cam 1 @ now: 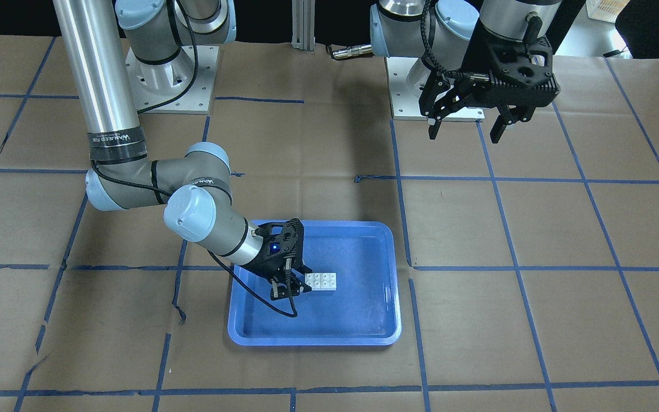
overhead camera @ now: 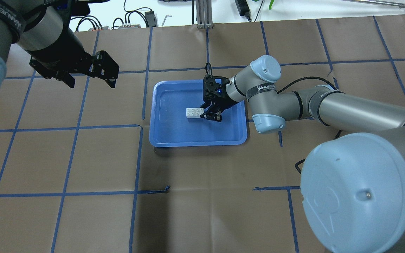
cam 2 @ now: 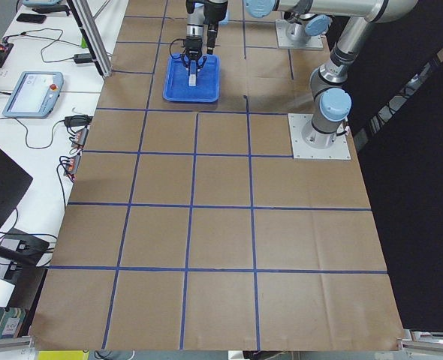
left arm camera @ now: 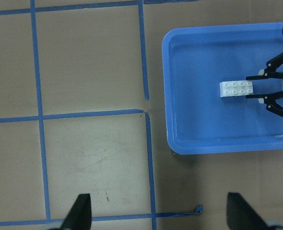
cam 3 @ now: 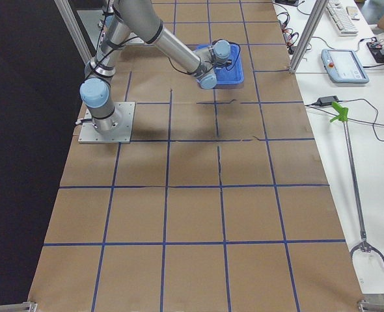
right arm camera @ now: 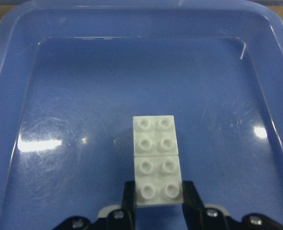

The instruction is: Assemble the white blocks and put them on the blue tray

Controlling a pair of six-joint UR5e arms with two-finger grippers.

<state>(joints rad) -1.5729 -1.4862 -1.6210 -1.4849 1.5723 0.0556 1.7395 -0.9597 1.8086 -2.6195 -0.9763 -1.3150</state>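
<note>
Two white blocks [right arm camera: 157,158] lie end to end as one row on the floor of the blue tray [cam 1: 312,341]; a seam shows between them. My right gripper [right arm camera: 158,196] reaches low into the tray, its fingers pressed on both sides of the near block. The blocks also show in the overhead view [overhead camera: 194,112] and in the front view [cam 1: 321,281], with the right gripper [overhead camera: 203,113] at their end. My left gripper [cam 1: 467,123] is open and empty, high above the bare table, well away from the tray. Its wrist view shows the tray [left arm camera: 218,146] and blocks [left arm camera: 236,88].
The table is brown paper with a grid of blue tape lines. Both arm bases [cam 1: 169,74] stand on plates at the robot's side. The right arm's elbow [overhead camera: 265,105] hangs over the table beside the tray. Cables and a pendant [cam 2: 32,90] lie off the table's edge.
</note>
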